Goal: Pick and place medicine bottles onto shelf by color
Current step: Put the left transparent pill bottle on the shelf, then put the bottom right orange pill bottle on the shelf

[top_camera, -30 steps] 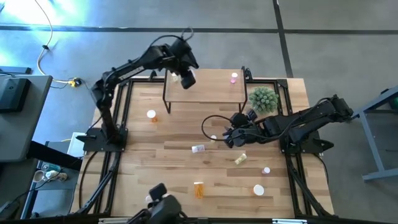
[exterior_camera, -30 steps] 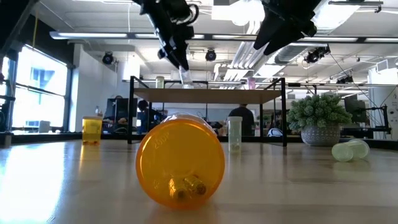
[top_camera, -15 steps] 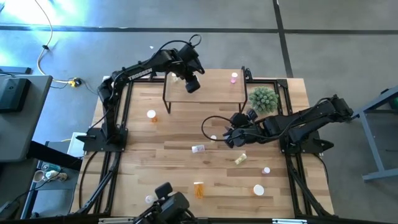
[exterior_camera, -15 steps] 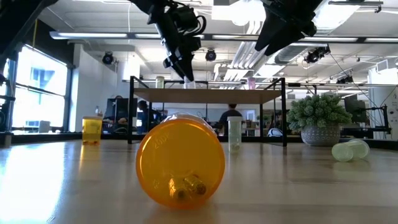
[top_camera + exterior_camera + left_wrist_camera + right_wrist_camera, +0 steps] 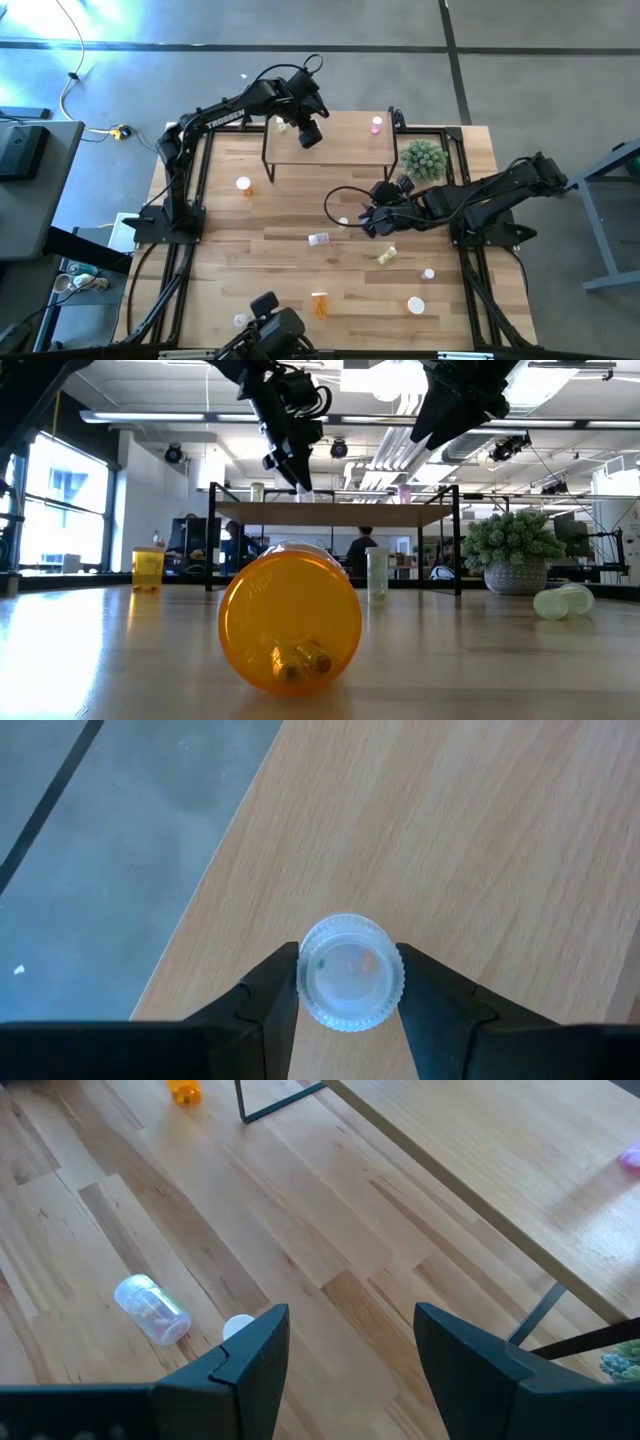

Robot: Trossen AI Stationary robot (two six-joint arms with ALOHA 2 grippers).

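A clear medicine bottle point(image 5: 351, 972) with a white ribbed cap is clasped between the two dark fingers of the left pincer point(image 5: 350, 982), as seen in the left wrist view. It is held left of the middle of the shelf point(image 5: 345, 150), close to the far edge of the light wooden top; whether its base touches the top cannot be told. In the low view the left pincer point(image 5: 297, 472) is seen just above the shelf top, with the bottle beneath it.

The right pincer point(image 5: 350, 1345) is held with its fingers apart and nothing between them, above the tabletop point(image 5: 260, 215) in front of the shelf. Below it, in the right wrist view, a clear bottle point(image 5: 152, 1310) is seen lying on its side, with a white cap point(image 5: 238, 1326) just beside it.

A pink bottle point(image 5: 376, 125) is set at the far right corner of the shelf. An orange bottle point(image 5: 291, 617) lies on its side near the front of the tabletop. A green spiky plant point(image 5: 423, 160) stands just right of the shelf.
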